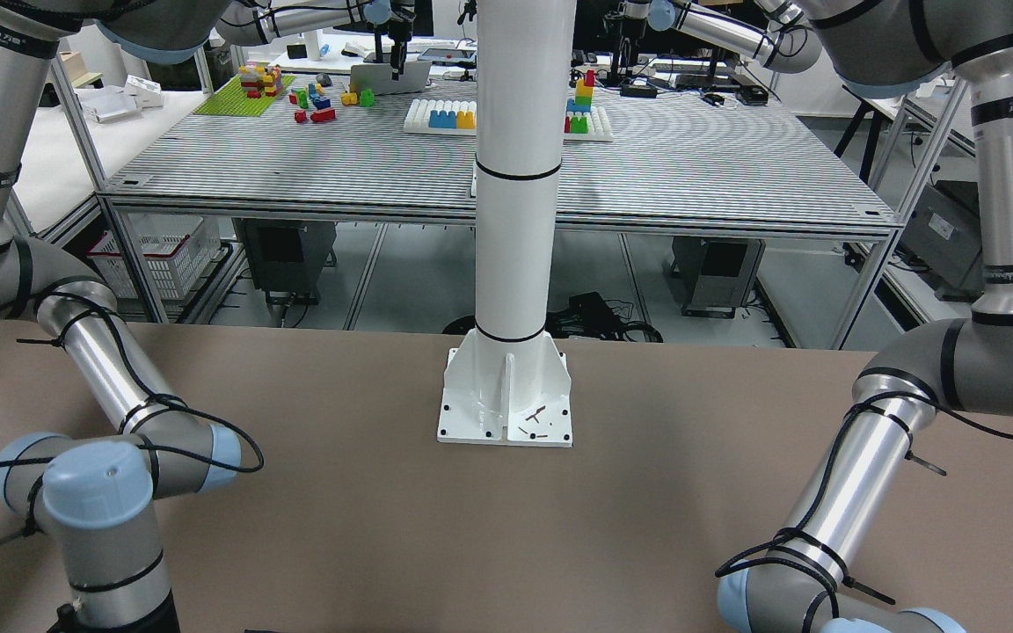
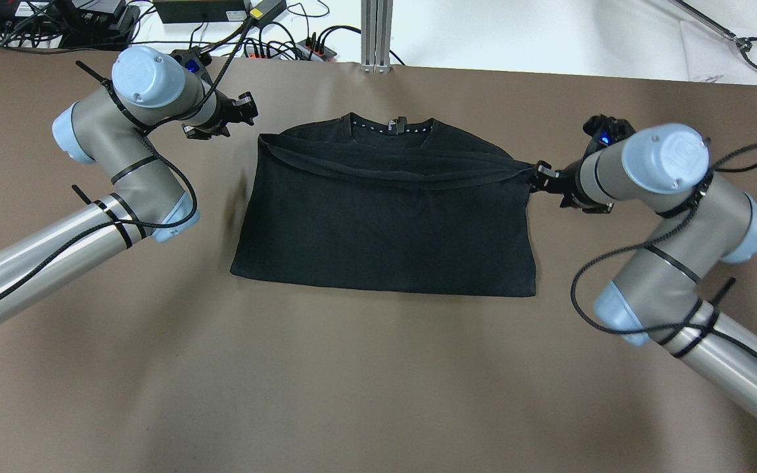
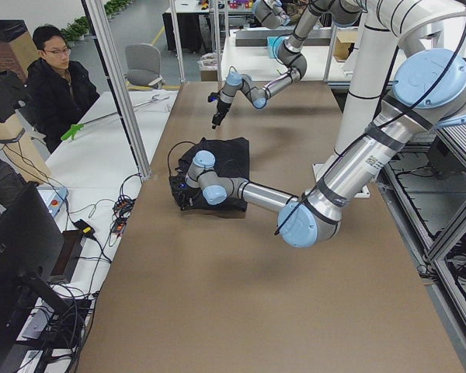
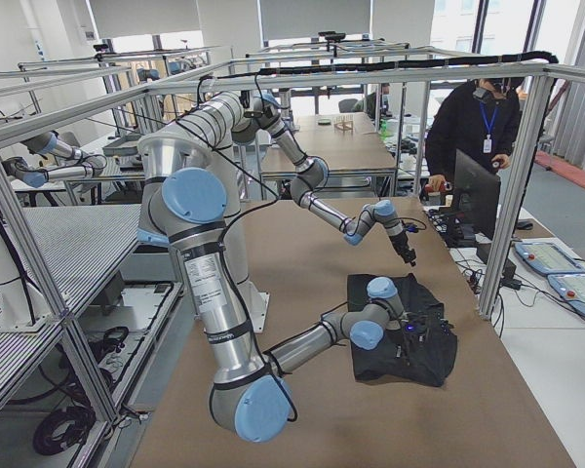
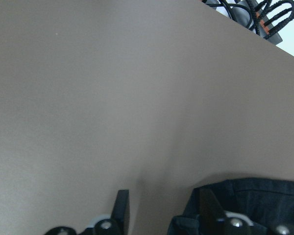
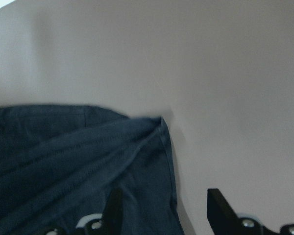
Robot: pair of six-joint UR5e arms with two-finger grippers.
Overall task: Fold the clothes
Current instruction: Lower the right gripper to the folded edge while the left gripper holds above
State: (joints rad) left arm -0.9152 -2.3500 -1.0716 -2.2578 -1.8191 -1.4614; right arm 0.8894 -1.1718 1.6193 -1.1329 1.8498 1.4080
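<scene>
Bright, even overhead light, no hard glare. Faint soft shadow on worktop (image 2: 378, 368) left of black cloth (image 2: 385, 223), slightly smeared. Cloth folds mostly lost in the black. Both wrist views soft, out of focus, esp. right; cloth looks bluish there. Daylight thru windows (image 4: 565, 39) in exterior right view.

We are in a robotics lab. A white pillar (image 1: 515, 176) is bolted to our brown table (image 1: 366, 527), and an aluminium frame (image 4: 370, 70) runs around it. Behind stands a striped bench (image 1: 691, 158) with coloured toy bricks (image 1: 313, 101), and other robot arms (image 4: 39, 166) stand at nearby tables. We also see a monitor (image 3: 19, 256), power strips (image 2: 316, 49), cables (image 3: 128, 206), and a person (image 3: 58, 85) at a side table (image 3: 101, 148).
</scene>
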